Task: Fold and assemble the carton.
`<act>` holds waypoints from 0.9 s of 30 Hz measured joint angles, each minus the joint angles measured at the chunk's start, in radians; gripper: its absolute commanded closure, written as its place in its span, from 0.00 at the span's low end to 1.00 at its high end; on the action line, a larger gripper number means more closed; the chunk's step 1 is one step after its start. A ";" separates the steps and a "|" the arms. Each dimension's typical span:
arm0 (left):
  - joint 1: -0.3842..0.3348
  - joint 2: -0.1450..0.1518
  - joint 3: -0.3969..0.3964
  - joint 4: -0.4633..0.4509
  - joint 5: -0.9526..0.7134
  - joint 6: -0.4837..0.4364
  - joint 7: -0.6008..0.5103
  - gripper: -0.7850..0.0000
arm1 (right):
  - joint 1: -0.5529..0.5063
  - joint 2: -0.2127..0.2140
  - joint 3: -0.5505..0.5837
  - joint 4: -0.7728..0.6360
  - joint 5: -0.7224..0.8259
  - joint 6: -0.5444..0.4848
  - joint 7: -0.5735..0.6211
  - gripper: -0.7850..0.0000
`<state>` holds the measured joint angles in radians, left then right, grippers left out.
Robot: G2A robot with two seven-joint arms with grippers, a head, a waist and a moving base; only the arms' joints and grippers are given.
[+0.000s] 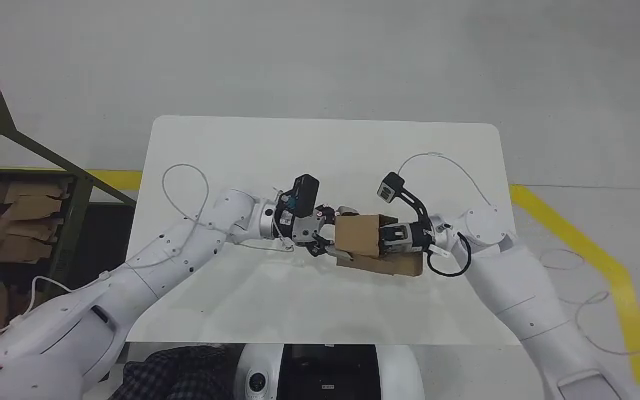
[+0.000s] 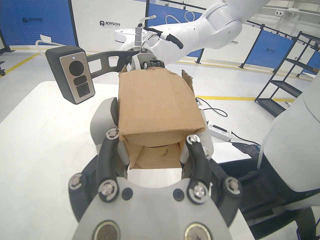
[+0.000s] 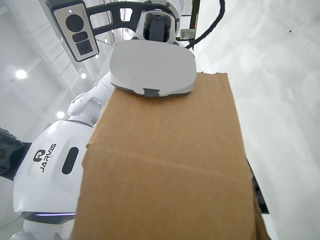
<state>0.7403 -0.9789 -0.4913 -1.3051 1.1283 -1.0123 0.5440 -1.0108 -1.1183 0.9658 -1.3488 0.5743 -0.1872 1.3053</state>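
Note:
A brown cardboard carton (image 1: 368,240) hangs above the middle of the white table (image 1: 450,160), held between both arms. My left gripper (image 1: 325,238) is shut on its left end. In the left wrist view the fingers (image 2: 113,108) straddle that end of the carton (image 2: 155,96), whose end flaps are partly folded inward. My right gripper (image 1: 398,240) is shut on the opposite end and appears beyond the carton's far edge (image 2: 147,64). In the right wrist view the carton (image 3: 165,156) covers my right fingers, and the left gripper's white housing (image 3: 152,71) sits at its far end.
Thin white cables (image 1: 185,190) loop over the table beside each arm. Flat brown cartons (image 1: 30,215) are stacked in a rack off the table's left side. Yellow floor tape (image 1: 555,215) runs past the right edge.

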 measured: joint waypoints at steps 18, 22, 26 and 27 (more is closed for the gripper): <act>0.015 0.004 -0.007 0.014 -0.003 0.000 -0.002 0.58 | -0.049 0.032 0.123 0.013 -0.019 -0.012 -0.009 1.00; 0.019 0.006 -0.007 0.017 -0.003 0.000 -0.001 0.57 | -0.085 0.051 0.192 -0.002 -0.033 -0.007 -0.023 1.00; 0.020 0.006 -0.011 0.027 -0.003 0.000 0.000 0.58 | -0.127 0.067 0.254 -0.029 -0.034 -0.003 -0.021 1.00; 0.020 0.006 -0.012 0.031 -0.004 0.000 0.001 0.57 | -0.139 0.071 0.267 -0.039 -0.034 -0.002 -0.018 1.00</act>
<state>0.7603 -0.9724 -0.5033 -1.2739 1.1242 -1.0123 0.5449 -1.1495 -1.0472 1.2328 -1.3880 0.5399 -0.1897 1.2875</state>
